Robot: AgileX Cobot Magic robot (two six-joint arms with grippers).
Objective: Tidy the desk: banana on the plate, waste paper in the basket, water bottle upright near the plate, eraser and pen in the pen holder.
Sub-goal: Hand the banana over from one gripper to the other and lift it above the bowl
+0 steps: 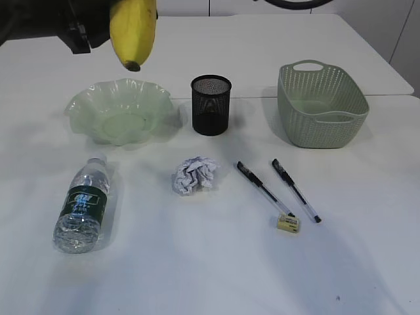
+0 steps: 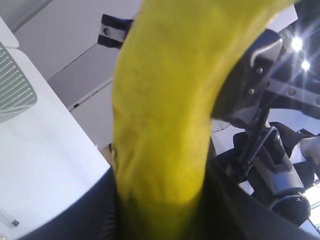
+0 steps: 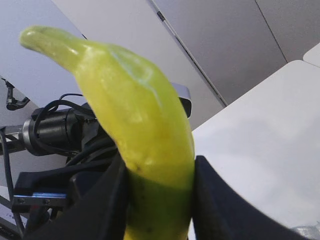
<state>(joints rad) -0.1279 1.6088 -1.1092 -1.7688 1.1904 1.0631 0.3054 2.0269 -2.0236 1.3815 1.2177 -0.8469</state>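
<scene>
A yellow banana (image 1: 133,29) hangs above the pale green wavy plate (image 1: 85,105), tip down, its top out of frame. In the left wrist view my left gripper (image 2: 165,205) is shut on the banana (image 2: 165,100). In the right wrist view my right gripper (image 3: 160,200) is also shut on the banana (image 3: 135,110). A dark gripper part (image 1: 82,33) shows left of the banana. A water bottle (image 1: 84,203) lies on its side. A crumpled paper ball (image 1: 194,175), two pens (image 1: 264,189) (image 1: 296,191) and a yellow eraser (image 1: 288,224) lie on the table.
A black mesh pen holder (image 1: 210,105) stands right of the plate. A green woven basket (image 1: 354,105) stands at the back right. A seam between two white tables runs behind the basket.
</scene>
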